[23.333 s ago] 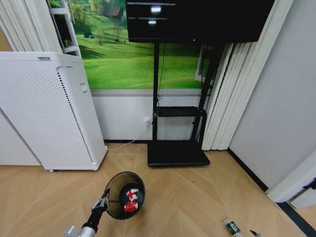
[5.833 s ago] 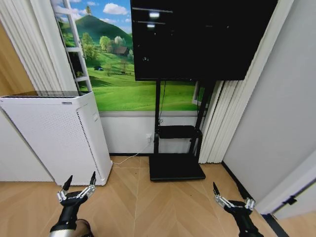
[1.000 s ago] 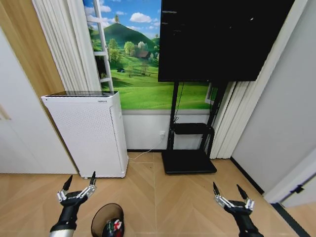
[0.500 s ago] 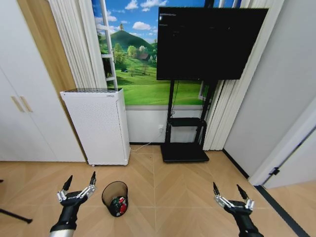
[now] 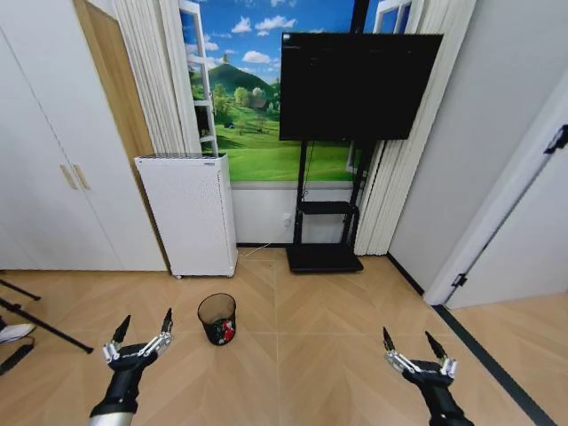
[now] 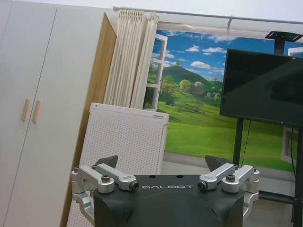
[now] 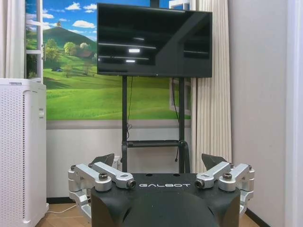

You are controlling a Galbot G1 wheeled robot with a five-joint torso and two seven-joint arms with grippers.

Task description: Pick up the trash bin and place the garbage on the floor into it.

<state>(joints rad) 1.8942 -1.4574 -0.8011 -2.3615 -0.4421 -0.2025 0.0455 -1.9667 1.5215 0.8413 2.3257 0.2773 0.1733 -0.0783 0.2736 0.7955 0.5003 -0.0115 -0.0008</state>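
The trash bin (image 5: 217,319), a small black wire-mesh basket, stands upright on the floor (image 5: 293,355) in the head view, in front of the white appliance. Red and white garbage (image 5: 225,333) lies inside it near the base. My left gripper (image 5: 140,335) is open and held up at the lower left, well short of the bin and to its left. My right gripper (image 5: 415,349) is open at the lower right, far from the bin. Both wrist views show open fingers, the left gripper (image 6: 162,165) and the right gripper (image 7: 158,161), with nothing between them.
A tall white perforated appliance (image 5: 188,213) stands against the wall behind the bin. A black TV (image 5: 358,84) on a stand (image 5: 323,256) is beside it. White cupboard doors (image 5: 53,177) line the left, a tripod leg (image 5: 44,327) crosses the floor at left, and a door (image 5: 524,231) is at right.
The whole head view has pulled back: the bin, appliance and TV look smaller and farther off, and more floor shows. My left gripper has opened, my right one is still open, and both are higher.
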